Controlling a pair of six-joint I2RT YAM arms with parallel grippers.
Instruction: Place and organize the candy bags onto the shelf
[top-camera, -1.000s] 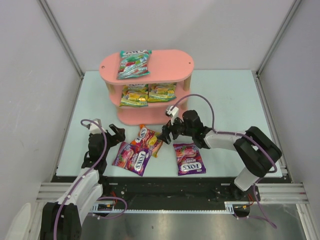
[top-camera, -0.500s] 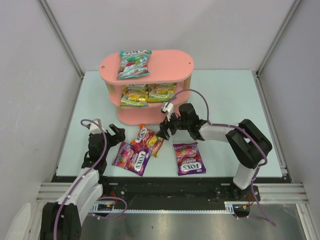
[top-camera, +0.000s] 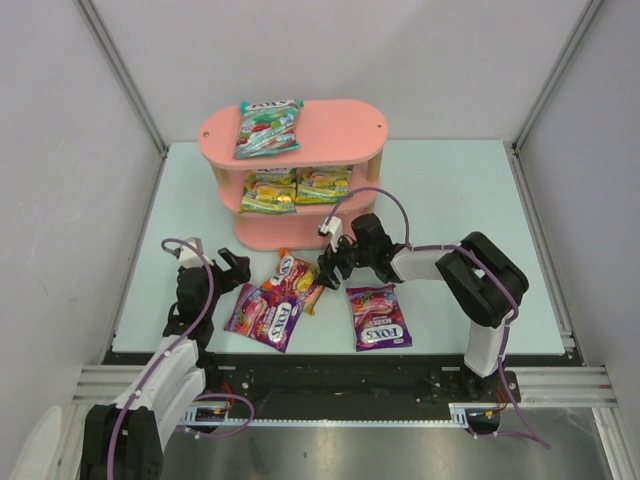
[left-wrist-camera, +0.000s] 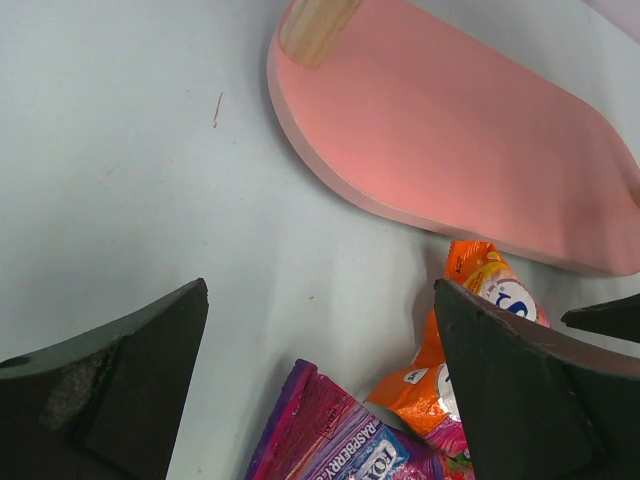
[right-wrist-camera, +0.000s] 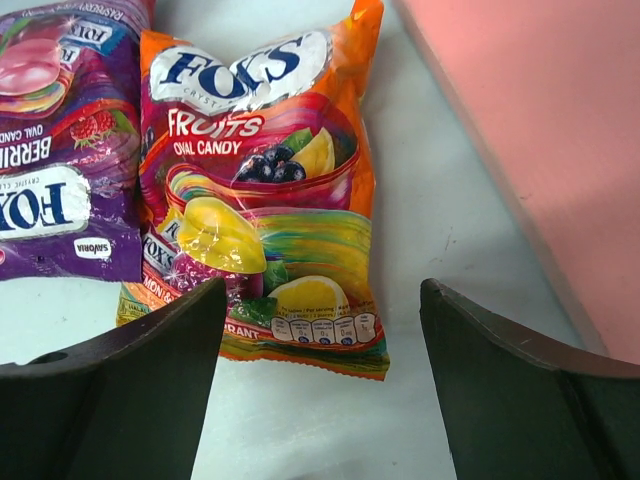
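The pink shelf (top-camera: 340, 125) stands at the back. A teal bag (top-camera: 268, 127) lies on its top board and two yellow-green bags (top-camera: 269, 190) (top-camera: 322, 184) on the middle tier. On the table lie a red-orange bag (top-camera: 296, 280), a purple bag (top-camera: 264, 316) partly over it, and a second purple bag (top-camera: 377, 316) to the right. My right gripper (top-camera: 330, 265) is open just right of the red-orange bag; in the right wrist view the bag (right-wrist-camera: 260, 200) lies ahead of the open gripper (right-wrist-camera: 322, 290). My left gripper (top-camera: 232, 268) is open and empty, left of the bags (left-wrist-camera: 320, 300).
The shelf's bottom board (left-wrist-camera: 450, 140) lies bare just beyond the red-orange bag (left-wrist-camera: 480, 330). It also shows at the right of the right wrist view (right-wrist-camera: 540, 120). White walls enclose the pale table on three sides. The right arm's cable loops over the shelf's front.
My right gripper has moved down, closer to the red-orange bag's right end. The left arm and all bags have stayed still.
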